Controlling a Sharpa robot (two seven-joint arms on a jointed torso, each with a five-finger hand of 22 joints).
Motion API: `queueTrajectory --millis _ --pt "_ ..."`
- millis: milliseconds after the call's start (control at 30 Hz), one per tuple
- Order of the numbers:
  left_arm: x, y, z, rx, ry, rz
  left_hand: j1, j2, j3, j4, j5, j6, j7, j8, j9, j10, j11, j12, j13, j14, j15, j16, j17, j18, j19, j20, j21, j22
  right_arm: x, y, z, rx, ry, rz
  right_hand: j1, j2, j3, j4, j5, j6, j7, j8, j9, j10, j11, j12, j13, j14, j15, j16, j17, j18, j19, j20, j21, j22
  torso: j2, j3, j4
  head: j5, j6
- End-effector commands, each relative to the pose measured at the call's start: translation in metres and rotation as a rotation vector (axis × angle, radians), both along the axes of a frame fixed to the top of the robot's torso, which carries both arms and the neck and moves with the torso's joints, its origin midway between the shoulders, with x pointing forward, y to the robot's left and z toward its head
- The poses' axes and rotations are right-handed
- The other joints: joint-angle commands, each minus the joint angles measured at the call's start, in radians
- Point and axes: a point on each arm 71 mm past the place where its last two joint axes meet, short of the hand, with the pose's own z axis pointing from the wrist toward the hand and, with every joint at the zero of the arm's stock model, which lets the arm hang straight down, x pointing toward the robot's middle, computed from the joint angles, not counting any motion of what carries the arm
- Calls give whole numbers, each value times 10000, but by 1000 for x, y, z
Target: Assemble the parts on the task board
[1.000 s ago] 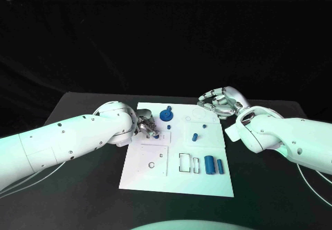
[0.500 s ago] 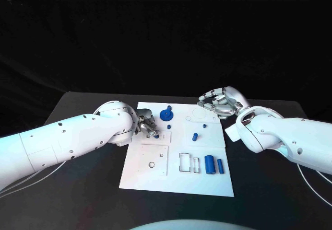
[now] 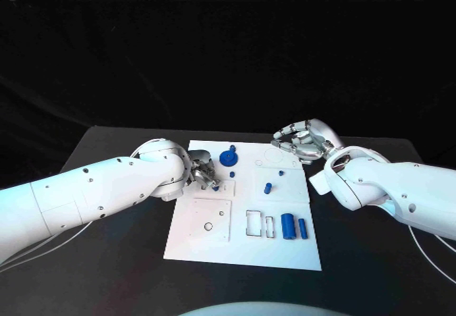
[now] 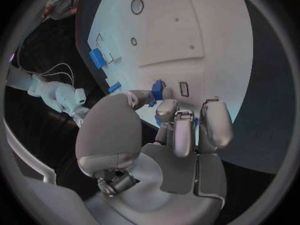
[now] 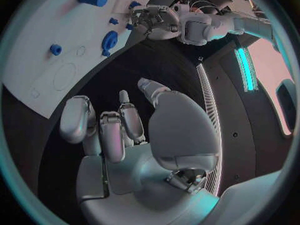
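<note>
From my seat, the two loose blue cylinders (image 3: 294, 227) lie nearest on the white board (image 3: 204, 247), long axes pointing away, while my left hand (image 3: 201, 172) farther up pinches a small blue part (image 4: 157, 90) at the board's left edge, and my right hand (image 3: 302, 139) hovers curled, holding nothing, beyond the far corner.

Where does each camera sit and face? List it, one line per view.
Head view: on the robot's head, looking down at the task board; both arms show.
Left wrist view: behind the left robot hand, facing the blue parts.
Right wrist view: behind the right robot hand, facing the task board's edge.
Shared: all show the task board.
</note>
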Motion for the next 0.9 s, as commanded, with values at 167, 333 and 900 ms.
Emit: queueTrajectory --millis 167,333,900 --pt "-4 0 -4 18 -124 1 -61 -2 2129 -2212 105 67 -49 37 19 118 -28 90 77 917 -70 66 2220 -64 14 -86 51 38 -1 1 0 2 7 166 -86 55 -10 69 62 -10 -55 70 15 -57 20 -58 12 552 -12 -44 519 155 -69 11 -46 -21 -1 -5 5 -23 -14" --pt "-8 0 -1 -258 -359 88 -58 1 2133 -2218 118 75 -52 39 21 127 -31 97 87 920 -72 71 2233 -67 21 -88 60 56 -1 1 0 9 1 162 -86 55 -10 70 62 -10 -55 70 15 -57 20 -58 12 552 -12 -44 519 155 -69 11 -46 -21 2 -12 0 -33 -7" --pt "-22 13 5 -1653 -1529 555 -46 8 2155 -2242 145 107 -64 47 26 182 -43 154 174 937 -82 99 2299 -77 48 -98 93 121 -1 -3 0 3 -20 91 -86 55 -10 70 62 -10 -55 70 15 -57 20 -58 12 552 -12 -44 519 155 -69 11 -46 -21 -16 -7 31 -118 -36"
